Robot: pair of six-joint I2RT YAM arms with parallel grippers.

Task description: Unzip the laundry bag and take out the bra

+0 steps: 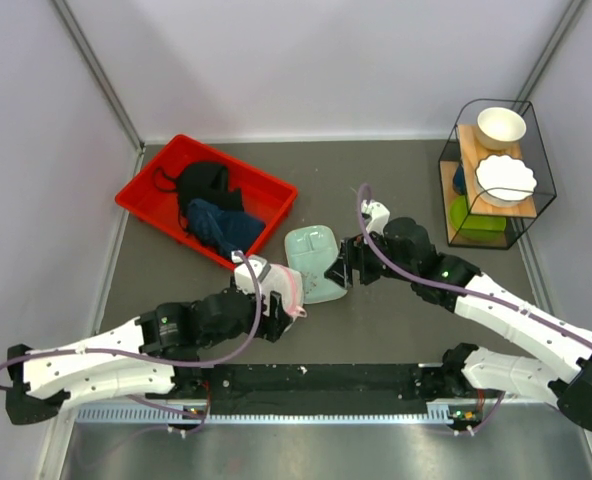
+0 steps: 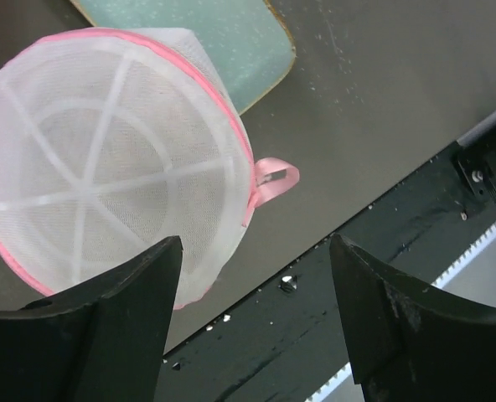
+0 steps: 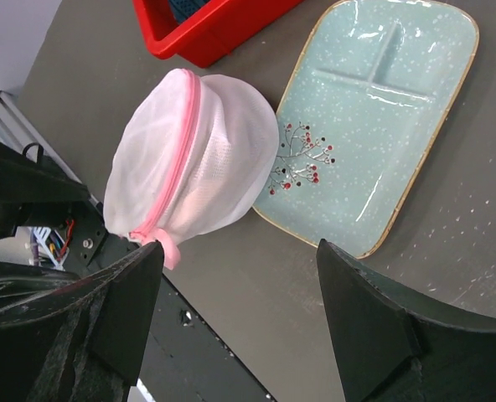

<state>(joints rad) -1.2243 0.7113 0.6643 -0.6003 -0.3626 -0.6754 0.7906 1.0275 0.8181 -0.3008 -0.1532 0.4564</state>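
L hand point(image 2: 256, 251) spread wide, gripping nothing. It's right at the rim of the laundry bag point(image 2: 105, 167). My R hand point(image 3: 240, 251) is wide too, empty, above the desk point(image 3: 449, 251) near the bag. The bag sits on the desk, overlapping one edge of the mint tray point(image 3: 382, 126); pink zipper looks closed, pink loop point(image 2: 273, 180) sticks out. The bra can't be made out thru the mesh. Red bin point(image 1: 206, 200) w/ dark clothes behind.

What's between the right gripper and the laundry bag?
The mint tray lies between the right gripper and the laundry bag, clearest in the top view.
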